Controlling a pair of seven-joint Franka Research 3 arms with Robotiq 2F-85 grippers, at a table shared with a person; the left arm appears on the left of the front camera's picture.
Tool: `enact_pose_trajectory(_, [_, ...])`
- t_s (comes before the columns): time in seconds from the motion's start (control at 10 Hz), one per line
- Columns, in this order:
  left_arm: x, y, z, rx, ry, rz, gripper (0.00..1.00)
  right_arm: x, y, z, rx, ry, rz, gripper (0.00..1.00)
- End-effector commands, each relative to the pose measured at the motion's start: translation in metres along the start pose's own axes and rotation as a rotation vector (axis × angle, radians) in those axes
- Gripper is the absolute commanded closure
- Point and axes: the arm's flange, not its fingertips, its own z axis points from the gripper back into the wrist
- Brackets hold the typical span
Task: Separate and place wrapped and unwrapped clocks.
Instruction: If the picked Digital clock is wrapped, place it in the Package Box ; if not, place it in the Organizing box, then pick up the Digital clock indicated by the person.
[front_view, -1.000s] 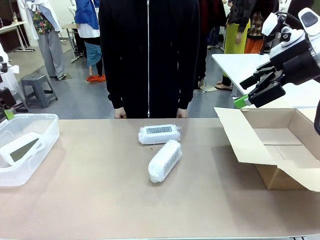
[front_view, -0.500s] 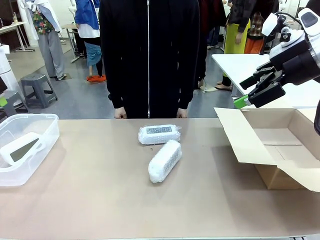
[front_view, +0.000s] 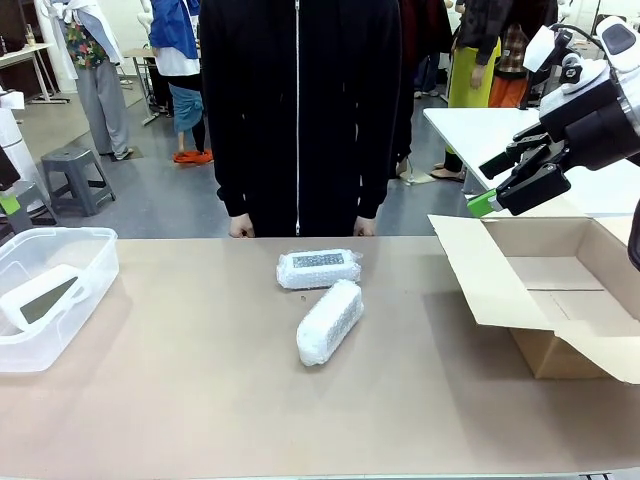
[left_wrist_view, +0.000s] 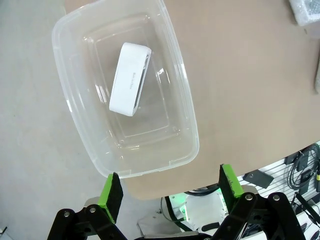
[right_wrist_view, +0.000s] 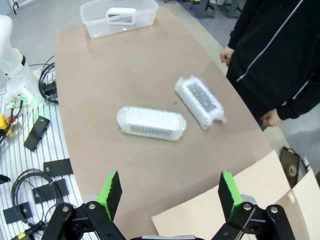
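Two wrapped clocks lie mid-table: one (front_view: 318, 269) with its dark face up, the other (front_view: 330, 320) angled in front of it. The right wrist view shows them (right_wrist_view: 200, 101) (right_wrist_view: 151, 123) too. The unwrapped clock (front_view: 42, 296) (left_wrist_view: 130, 78) lies in a clear plastic bin (front_view: 70, 236) (left_wrist_view: 186, 107) at the table's left end. My left gripper (left_wrist_view: 170, 187) hangs open high above the bin, holding nothing. My right gripper (front_view: 500, 190) (right_wrist_view: 170, 192) is open and empty, raised over the left flap of a cardboard box (front_view: 560, 290).
A person in black stands at the far edge, hands (front_view: 240, 228) (front_view: 363, 228) resting by the table behind the wrapped clocks. The open cardboard box takes up the right end. Bare tabletop (front_view: 200, 400) lies between bin and clocks and along the front.
At the picture's left edge my left gripper has risen. The right arm, the clocks and the person have not moved.
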Motion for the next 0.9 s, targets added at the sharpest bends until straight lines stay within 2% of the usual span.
enact_pose_trajectory(0.0, [-0.0022, 0.0022, 0.0029, 0.009, -0.002, -0.001, 0.0, -0.0005, -0.0007, -0.0019, 0.022, -0.017, 0.001, 0.0])
enact_pose_trajectory(0.8, [-0.0005, -0.0001, 0.001, 0.0, -0.002, 0.0, 0.0, -0.0005, -0.0007, -0.0019, 0.022, -0.017, 0.001, 0.0])
